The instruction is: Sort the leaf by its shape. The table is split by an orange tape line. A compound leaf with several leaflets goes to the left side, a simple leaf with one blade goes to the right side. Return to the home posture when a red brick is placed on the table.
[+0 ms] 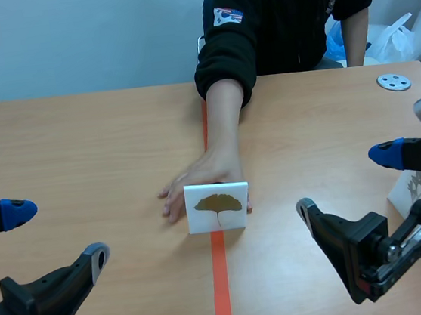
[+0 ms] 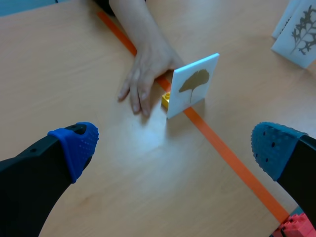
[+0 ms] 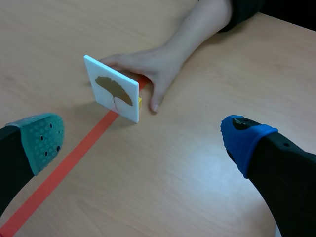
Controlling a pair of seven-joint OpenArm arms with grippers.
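Leaf card (image 1: 218,207) is being faced by left gripper (image 1: 56,236) and right gripper (image 1: 345,182), both held wide open, empty. It is being propped upright on the orange tape line (image 1: 221,293) by a person's hand (image 1: 198,182) behind, likely so its single blade shows.

Overview plus wrists, sharing leaf card (image 1: 217,206)

- I see a grey round disc (image 1: 394,82) lying flat on the wooden table (image 1: 81,157), far right.
- Past the far edge, a white plastic bag (image 1: 398,39) sits beside a person's black top (image 1: 293,11).
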